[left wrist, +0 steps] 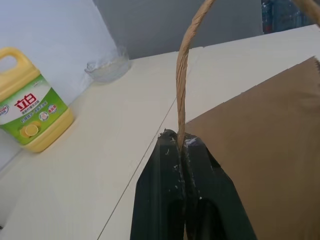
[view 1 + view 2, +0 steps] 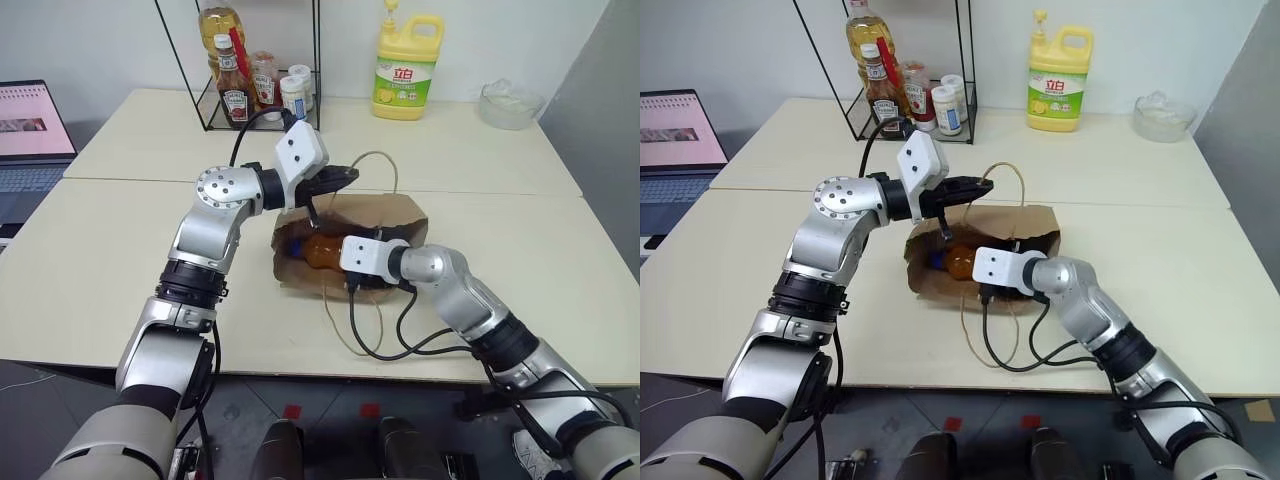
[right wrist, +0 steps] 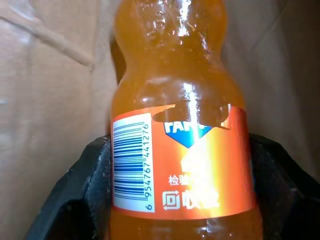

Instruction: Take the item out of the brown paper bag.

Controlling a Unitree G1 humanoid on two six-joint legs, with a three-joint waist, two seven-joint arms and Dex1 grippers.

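The brown paper bag [image 2: 398,213] lies on its side in the middle of the table, mouth toward me. My left gripper [image 1: 181,144] is shut on one twisted loop handle [image 1: 183,75] and holds it up above the bag's upper edge. The item [image 3: 175,90], a small bottle of amber-orange liquid with an orange label, lies inside the mouth [image 2: 318,250], blue cap to the left. My right gripper [image 3: 180,165] reaches into the bag with one black finger pressed against each side of the bottle's labelled body.
At the back stand a yellow detergent jug [image 2: 407,68], a wire rack [image 2: 250,80] with sauce and oil bottles, and a clear bowl [image 2: 510,103]. A laptop [image 2: 30,130] sits far left. The bag's other handle [image 2: 345,320] and black cables [image 2: 385,335] trail toward the table's front edge.
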